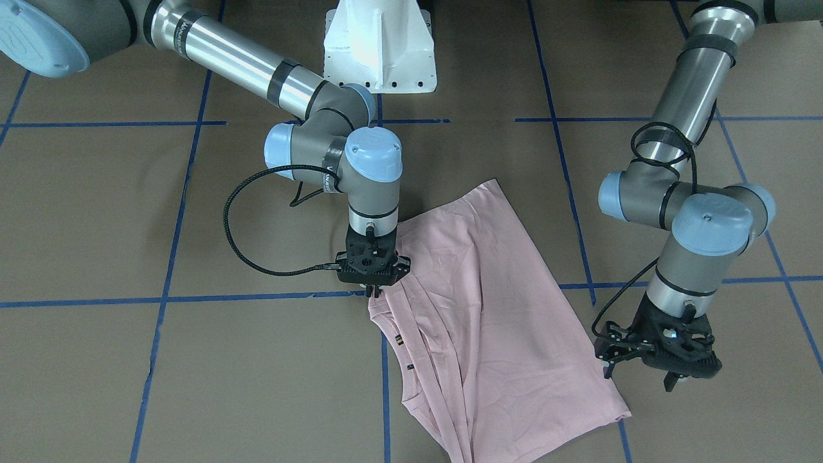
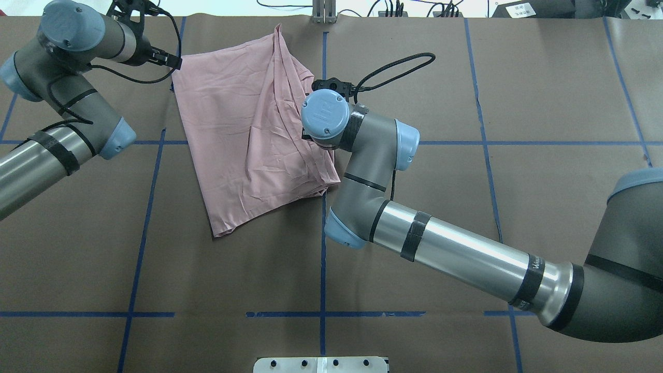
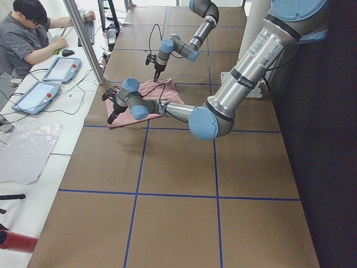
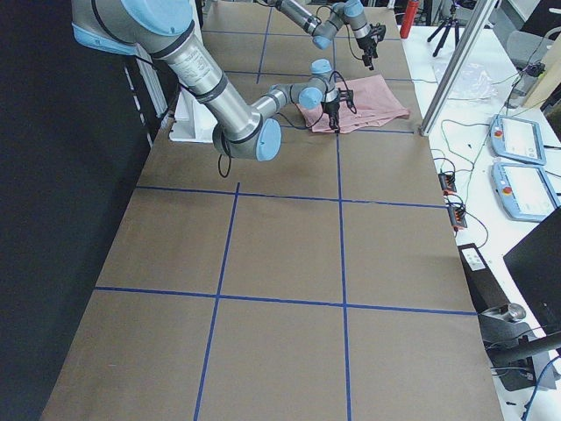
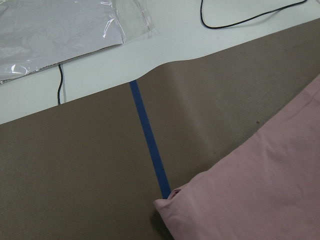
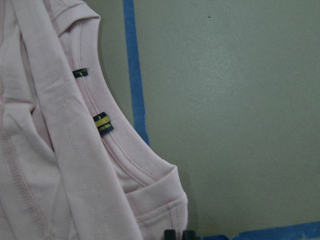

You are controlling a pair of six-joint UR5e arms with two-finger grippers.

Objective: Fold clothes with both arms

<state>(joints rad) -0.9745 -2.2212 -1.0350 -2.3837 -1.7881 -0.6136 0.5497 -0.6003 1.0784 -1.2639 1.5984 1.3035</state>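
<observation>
Pink T-shirt (image 6: 50, 150), striped tag (image 6: 103, 123) (writing unreadable)

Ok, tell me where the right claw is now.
In the front-facing view the right claw sits left of centre, closing on the left corner of the T-shirt, right at the blue tape line.

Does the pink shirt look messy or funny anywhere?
Yes. The T-shirt lies crooked against the blue tape lines. Its side by the right gripper is bunched into long, wrinkly folds instead of lying flat.
</observation>
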